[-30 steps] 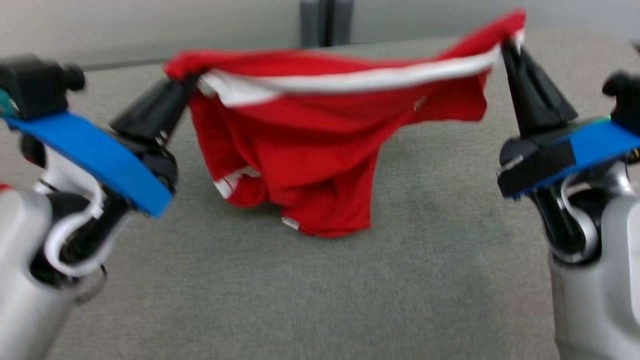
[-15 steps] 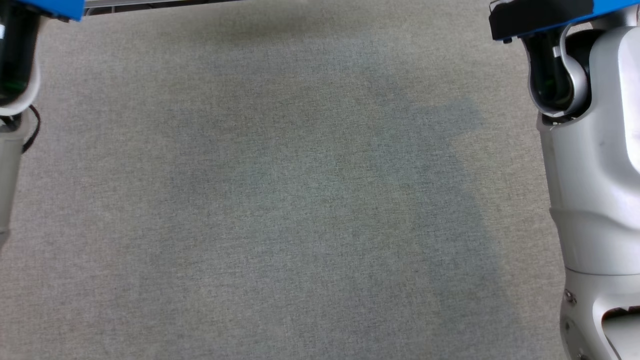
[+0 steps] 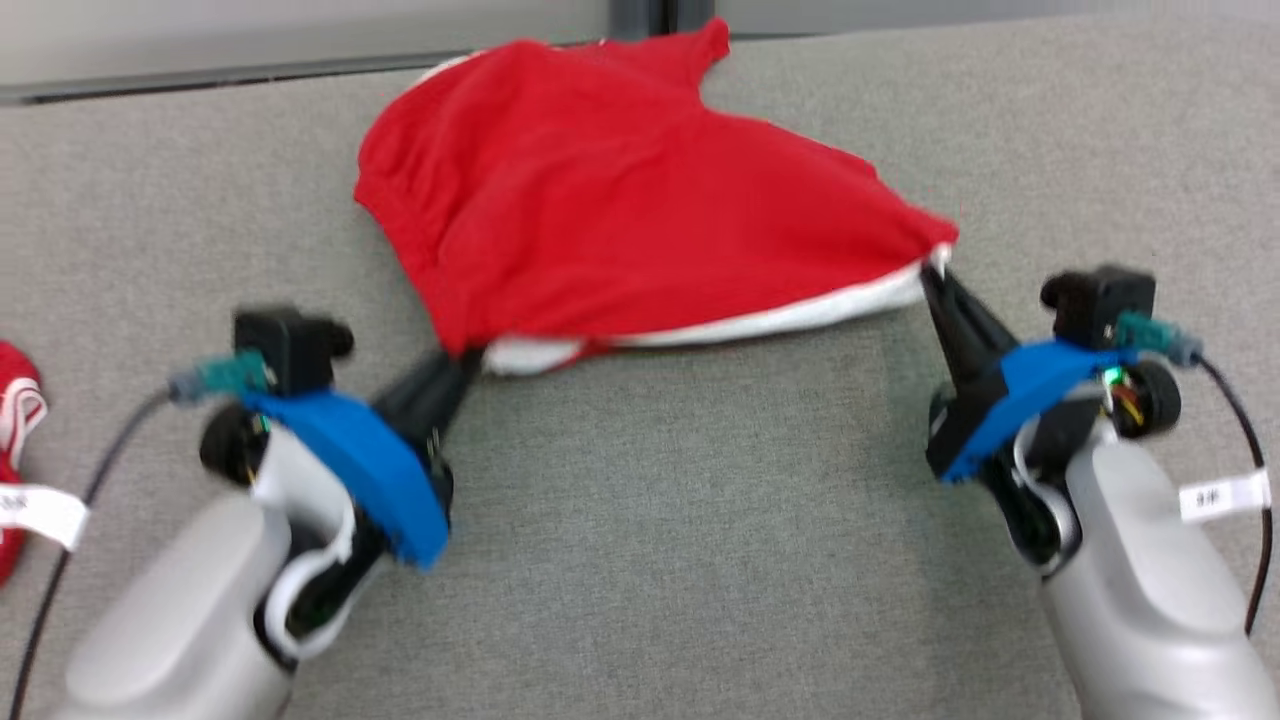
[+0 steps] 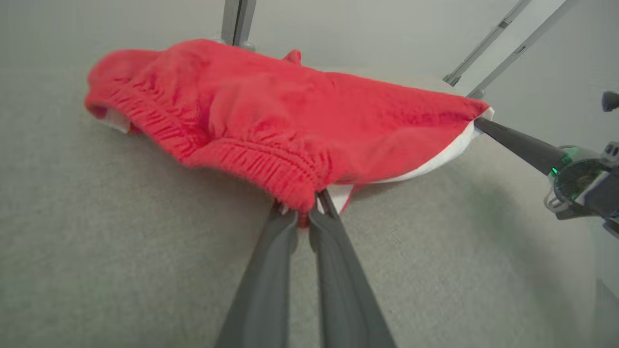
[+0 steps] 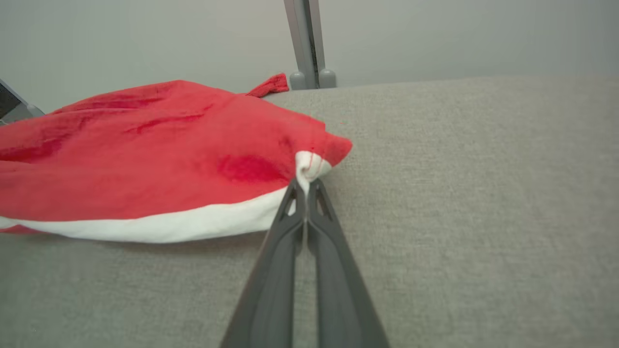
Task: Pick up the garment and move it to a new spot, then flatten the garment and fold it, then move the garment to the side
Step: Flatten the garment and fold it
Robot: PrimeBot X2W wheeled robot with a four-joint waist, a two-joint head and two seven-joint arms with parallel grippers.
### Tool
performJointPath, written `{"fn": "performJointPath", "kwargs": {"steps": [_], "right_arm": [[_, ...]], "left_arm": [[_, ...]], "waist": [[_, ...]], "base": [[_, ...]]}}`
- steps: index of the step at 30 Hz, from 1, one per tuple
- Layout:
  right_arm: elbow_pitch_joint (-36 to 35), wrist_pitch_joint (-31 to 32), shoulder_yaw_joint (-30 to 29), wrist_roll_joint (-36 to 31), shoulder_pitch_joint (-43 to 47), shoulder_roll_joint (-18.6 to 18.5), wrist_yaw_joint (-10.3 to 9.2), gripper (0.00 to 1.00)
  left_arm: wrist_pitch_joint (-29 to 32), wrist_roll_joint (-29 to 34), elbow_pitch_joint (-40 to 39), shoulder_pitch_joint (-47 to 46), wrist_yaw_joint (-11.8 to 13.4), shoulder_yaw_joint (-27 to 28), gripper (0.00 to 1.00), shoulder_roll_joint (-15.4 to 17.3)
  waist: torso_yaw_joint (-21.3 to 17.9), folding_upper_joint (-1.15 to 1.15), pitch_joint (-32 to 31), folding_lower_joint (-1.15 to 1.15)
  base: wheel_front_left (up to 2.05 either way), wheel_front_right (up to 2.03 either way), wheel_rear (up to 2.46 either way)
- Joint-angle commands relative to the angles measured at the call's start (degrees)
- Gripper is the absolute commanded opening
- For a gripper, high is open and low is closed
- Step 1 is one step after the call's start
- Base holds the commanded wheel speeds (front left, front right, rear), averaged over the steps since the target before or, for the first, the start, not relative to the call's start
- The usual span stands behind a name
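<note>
Grey tabletop (image 3: 650,560): both grippers pinch garment (image 3: 640,210) corners.

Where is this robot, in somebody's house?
Probably a robot lab or test room, not a house: a big grey cloth-covered table, a bare pale wall with a metal post behind it, and cables and paper tags on the robot's arms.

Grey woven-fabric surface (image 3: 640,560) covers most of frame, lit flat and even w/ soft shadows. Pale grey wall (image 3: 250,30) along top edge. Dark grey upright post (image 3: 645,15) top centre. Two slanted metal bars (image 4: 483,40) upper right, left wrist view.
</note>
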Motion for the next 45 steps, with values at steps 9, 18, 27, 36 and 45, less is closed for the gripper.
{"fn": "performJointPath", "kwargs": {"steps": [9, 18, 27, 36, 45], "right_arm": [[-11.3, 12.2, -6.3, -3.3, 17.3, -1.9, -0.01, 0.0], [-41.1, 33.5, -14.0, -6.1, 37.8, 2.0, -0.04, 0.0], [-53.5, 38.5, -11.8, -8.0, 35.9, 1.1, 0.01, 0.0], [-37.5, 37.5, -1.1, -4.0, 10.0, -8.4, 0.01, 0.0], [-16.2, 32.5, 3.8, -2.0, -10.9, -9.1, 0.01, 0.0]], "left_arm": [[8.3, -6.6, -15.2, 18.0, 7.8, -2.8, 0.0, 7.9], [9.9, -9.4, -37.4, 31.6, 18.4, -3.2, 0.0, 14.9], [7.3, -11.3, -40.1, 31.5, 21.9, -0.6, 0.0, 11.8], [8.4, -15.3, -28.8, 18.7, 19.3, 3.4, 0.0, 3.4], [5.5, -14.5, -15.2, 8.5, 17.0, 5.6, 0.0, -3.1]], "waist": [[0.6, 0.0, -7.1, 0.0], [1.4, 0.0, -8.8, 0.0], [3.1, 0.0, -7.7, 0.0], [7.7, 0.0, -2.4, 0.0], [13.4, 0.0, 3.3, 0.0]], "base": [[0.0, 0.0, 0.0], [0.0, 0.0, 0.0], [0.0, 0.0, 0.0], [0.0, 0.0, 0.0], [0.0, 0.0, 0.0]]}}
